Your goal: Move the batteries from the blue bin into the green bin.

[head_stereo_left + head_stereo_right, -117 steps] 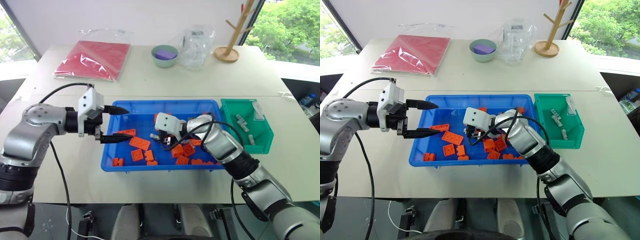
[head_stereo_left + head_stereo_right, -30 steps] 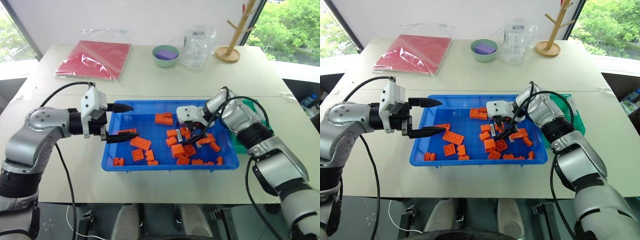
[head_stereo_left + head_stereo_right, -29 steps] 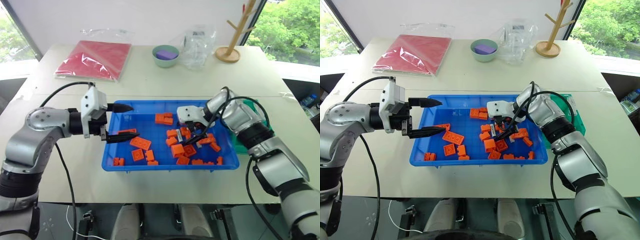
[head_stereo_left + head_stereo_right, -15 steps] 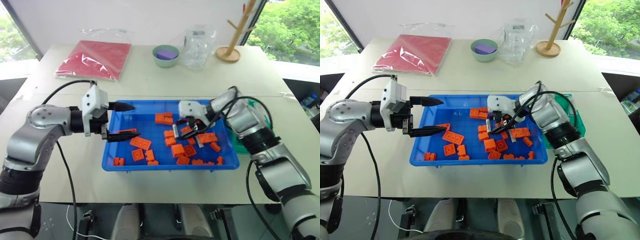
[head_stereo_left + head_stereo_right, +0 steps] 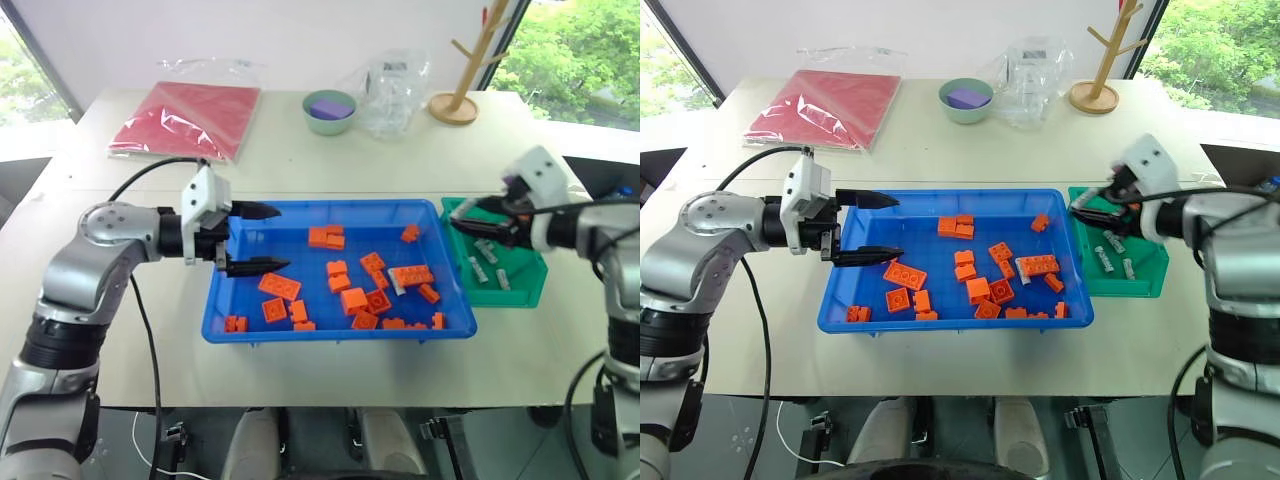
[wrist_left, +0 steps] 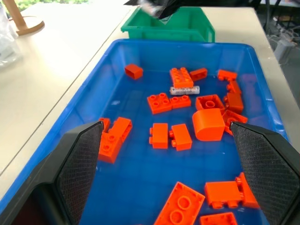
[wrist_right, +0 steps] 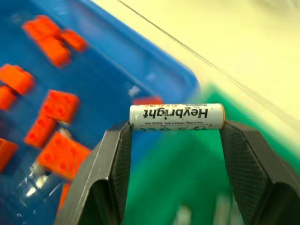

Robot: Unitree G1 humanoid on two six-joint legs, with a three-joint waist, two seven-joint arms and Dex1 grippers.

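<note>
The blue bin [image 5: 320,334] sits mid-table with several orange bricks [image 5: 352,298] in it. One silvery battery [image 5: 397,283] lies among them near the bin's right end. The green bin [image 5: 518,296] stands against its right side and holds a few batteries [image 5: 484,246]. My right gripper [image 5: 457,222] hovers over the green bin's left edge. In the right wrist view it is shut on a white battery [image 7: 176,116], gripped end to end. My left gripper [image 5: 268,238] hangs open over the blue bin's left end with nothing between its fingers.
At the back of the table are a red bag [image 5: 185,118], a pale green bowl [image 5: 329,110] with a purple item, a clear plastic bag [image 5: 392,88] and a wooden stand [image 5: 460,100]. A seam between two tabletops runs behind the bins.
My right gripper closed on a battery among the bricks, rose and swung right to the green bin's left edge. The left gripper has barely moved.
</note>
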